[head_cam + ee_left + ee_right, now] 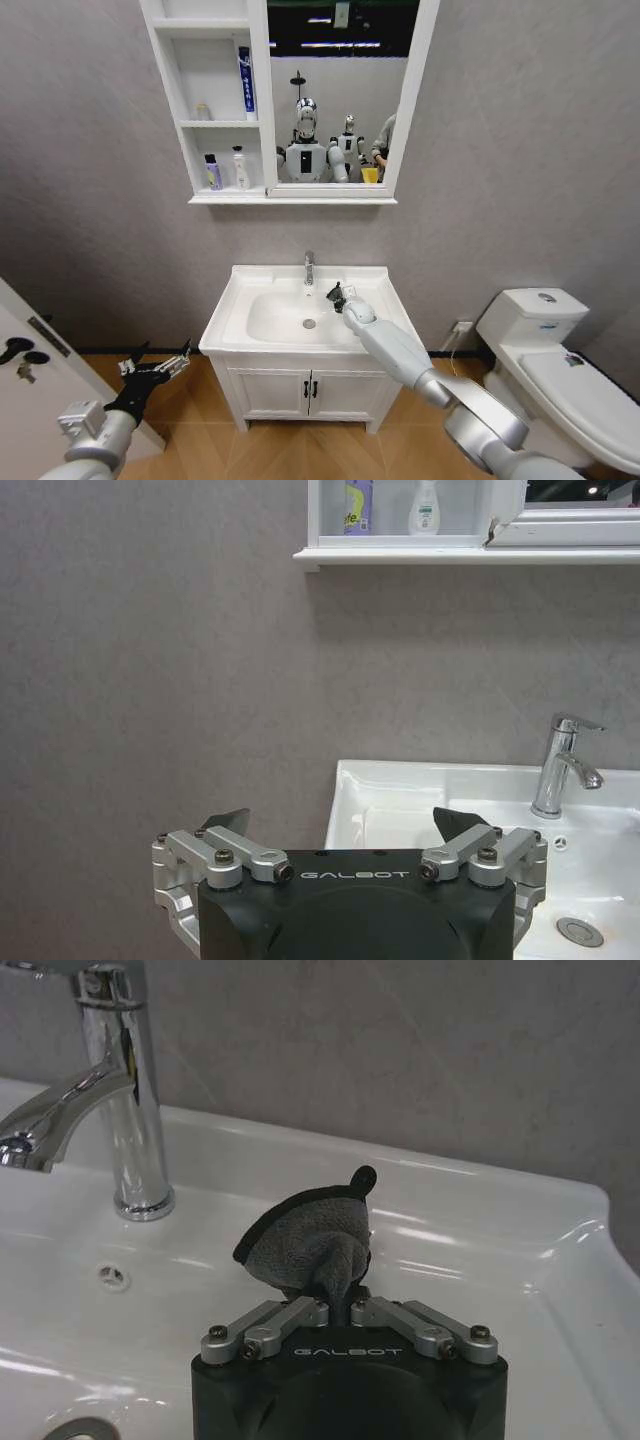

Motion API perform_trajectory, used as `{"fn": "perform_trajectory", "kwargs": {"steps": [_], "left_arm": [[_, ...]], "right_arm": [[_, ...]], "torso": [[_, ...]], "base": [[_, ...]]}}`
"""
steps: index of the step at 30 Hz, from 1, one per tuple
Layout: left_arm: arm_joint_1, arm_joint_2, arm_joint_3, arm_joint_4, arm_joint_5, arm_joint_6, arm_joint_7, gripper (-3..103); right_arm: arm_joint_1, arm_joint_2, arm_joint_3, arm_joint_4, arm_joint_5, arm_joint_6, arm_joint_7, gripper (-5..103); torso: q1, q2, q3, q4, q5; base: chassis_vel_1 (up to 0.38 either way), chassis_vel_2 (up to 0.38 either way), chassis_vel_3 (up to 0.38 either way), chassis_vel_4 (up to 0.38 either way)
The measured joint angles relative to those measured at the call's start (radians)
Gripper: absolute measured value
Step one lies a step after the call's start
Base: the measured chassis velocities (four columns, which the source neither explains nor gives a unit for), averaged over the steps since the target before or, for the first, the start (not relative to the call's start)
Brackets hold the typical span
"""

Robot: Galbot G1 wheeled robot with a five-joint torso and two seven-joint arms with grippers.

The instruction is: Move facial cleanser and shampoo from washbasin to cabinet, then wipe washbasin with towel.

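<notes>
The white washbasin (262, 277) stands at the middle with its chrome tap (309, 268) at the back. My right gripper (337, 296) hovers over the basin's back right rim beside the tap, shut on the small dark grey towel (310, 1245), which bunches up from its fingers above the white surface (470, 1220). My left gripper (155, 368) is open and holds nothing, low and to the left of the basin. A purple bottle (213, 172) and a white pump bottle (240, 168) stand on the cabinet's lowest shelf; I cannot tell which is the cleanser.
A wall cabinet (205, 100) with a mirror (340, 90) hangs above the basin, and a blue tube (245, 85) stands on a higher shelf. A toilet (560, 350) sits to the right, a white door (30, 370) at the left. Cupboard doors (305, 390) lie under the basin.
</notes>
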Motion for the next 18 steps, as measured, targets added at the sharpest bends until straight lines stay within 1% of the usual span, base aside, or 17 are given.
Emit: {"fn": "perform_trajectory", "kwargs": {"steps": [2, 3, 4, 5, 6, 8, 12, 14, 18], "left_arm": [[0.0, 0.0, 0.0, 0.0, 0.0, 0.0, 0.0, 100], [0.0, 0.0, 0.0, 0.0, 0.0, 0.0, 0.0, 100], [0.0, 0.0, 0.0, 0.0, 0.0, 0.0, 0.0, 100], [0.0, 0.0, 0.0, 0.0, 0.0, 0.0, 0.0, 100], [0.0, 0.0, 0.0, 0.0, 0.0, 0.0, 0.0, 100], [0.0, 0.0, 0.0, 0.0, 0.0, 0.0, 0.0, 100], [0.0, 0.0, 0.0, 0.0, 0.0, 0.0, 0.0, 100], [0.0, 0.0, 0.0, 0.0, 0.0, 0.0, 0.0, 100], [0.0, 0.0, 0.0, 0.0, 0.0, 0.0, 0.0, 100]], "right_arm": [[-0.018, -0.046, 0.025, 0.056, 0.01, 0.0, 0.018, 5], [-0.018, -0.046, 0.025, 0.056, 0.01, 0.0, 0.018, 5], [-0.035, -0.106, 0.041, 0.085, 0.017, 0.001, 0.022, 5], [-0.045, -0.129, 0.053, 0.094, 0.018, 0.004, 0.023, 5], [-0.045, -0.129, 0.053, 0.094, 0.018, 0.004, 0.023, 5], [-0.065, -0.162, 0.082, 0.108, 0.039, 0.004, 0.03, 5], [-0.081, -0.172, 0.111, 0.105, 0.055, 0.007, 0.031, 5], [-0.082, -0.165, 0.128, 0.077, 0.082, 0.015, 0.017, 5], [-0.075, -0.143, 0.129, 0.037, 0.103, 0.023, -0.011, 5]], "torso": [[0.0, 0.0, 0.0, 0.0002, 0.0], [0.0, 0.0, 0.0, 0.0002, 0.0], [0.0, 0.0, 0.0, -0.0001, -0.0001], [0.0, 0.0, 0.0, -0.0009, -0.0002], [0.0, 0.0, 0.0, -0.0009, -0.0002], [0.0, 0.0, 0.0, -0.0009, 0.0], [0.0, 0.0, 0.0, -0.0003, 0.0001], [0.0, 0.0, 0.0, -0.0002, -0.0002], [0.0, 0.0, 0.0, -0.0001, -0.0001]], "base": [[0.0, 0.0, 0.0, 0.0], [0.0, 0.0, 0.0, 0.0], [0.0, 0.0, 0.0, 0.0], [0.0, 0.0, 0.0, 0.0], [0.0, 0.0, 0.0, 0.0], [0.0, 0.0, 0.0, 0.0], [0.0, 0.0, 0.0, 0.0], [0.0, 0.0, 0.0, 0.0], [0.0, 0.0, 0.0, 0.0]]}}
